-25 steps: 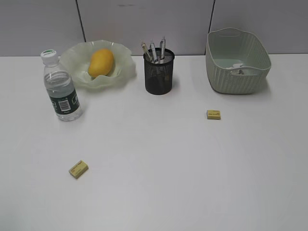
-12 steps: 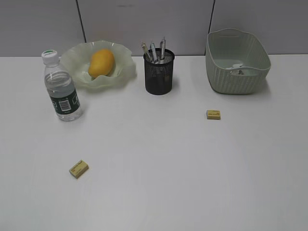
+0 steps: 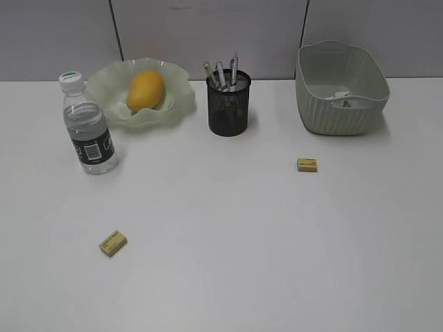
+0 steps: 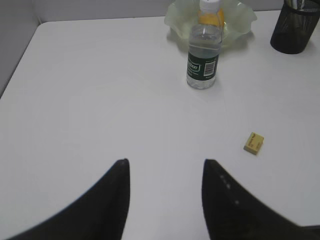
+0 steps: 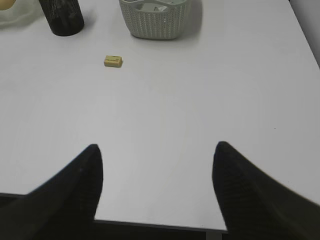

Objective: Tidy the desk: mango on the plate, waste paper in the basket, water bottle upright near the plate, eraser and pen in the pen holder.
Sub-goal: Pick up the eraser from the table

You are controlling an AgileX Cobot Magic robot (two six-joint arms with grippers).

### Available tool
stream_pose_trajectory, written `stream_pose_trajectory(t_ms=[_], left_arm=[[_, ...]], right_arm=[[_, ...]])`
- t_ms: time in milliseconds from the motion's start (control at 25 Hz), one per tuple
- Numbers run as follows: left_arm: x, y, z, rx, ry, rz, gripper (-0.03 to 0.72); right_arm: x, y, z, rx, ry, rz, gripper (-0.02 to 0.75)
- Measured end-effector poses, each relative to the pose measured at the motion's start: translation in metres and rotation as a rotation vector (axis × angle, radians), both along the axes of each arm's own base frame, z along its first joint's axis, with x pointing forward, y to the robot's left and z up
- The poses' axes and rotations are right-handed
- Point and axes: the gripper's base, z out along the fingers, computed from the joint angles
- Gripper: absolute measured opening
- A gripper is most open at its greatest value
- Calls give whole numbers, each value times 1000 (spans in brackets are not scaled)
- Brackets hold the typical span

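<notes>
Mango (image 3: 145, 90) plated, bottle (image 3: 86, 126) upright, paper (image 3: 344, 101) binned, pens (image 3: 223, 72) stowed; two erasers (image 3: 113, 243) (image 3: 307, 164) left on surface (image 3: 228, 242), both end effectors (image 4: 165, 175) (image 5: 156, 160) parted, empty.

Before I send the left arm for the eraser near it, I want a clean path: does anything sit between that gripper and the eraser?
Nothing visible does. The left gripper is open over bare desk, the eraser ahead to its right. The water bottle stands farther back.
</notes>
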Motion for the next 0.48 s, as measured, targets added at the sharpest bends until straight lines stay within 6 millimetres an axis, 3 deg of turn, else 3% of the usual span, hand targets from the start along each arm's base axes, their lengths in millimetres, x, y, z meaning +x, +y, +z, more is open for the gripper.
stream_pose_trajectory(t_ms=[480], left_arm=[[0,0,0,-3,-2,-3,347]], right_arm=[[0,0,0,0,0,0,544]])
